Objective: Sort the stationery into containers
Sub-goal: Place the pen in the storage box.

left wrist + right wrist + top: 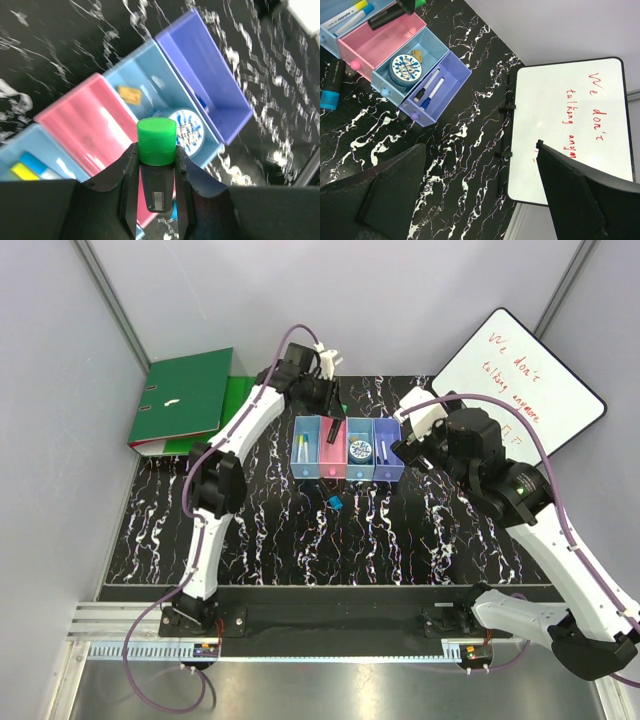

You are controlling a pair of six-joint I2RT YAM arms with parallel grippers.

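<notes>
My left gripper is shut on a black marker with a green cap and holds it over the pink bin of the containers. The light blue bin has markers with yellow and blue caps in it. In the blue bin lie a round tape roll and a small orange piece. Two thin markers lie in the purple bin. My right gripper is open and empty, right of the containers, over the mat beside the whiteboard.
A black marker with a blue cap lies loose on the black marbled mat just in front of the bins. Green ring binders lie at the back left. The whiteboard leans at the back right.
</notes>
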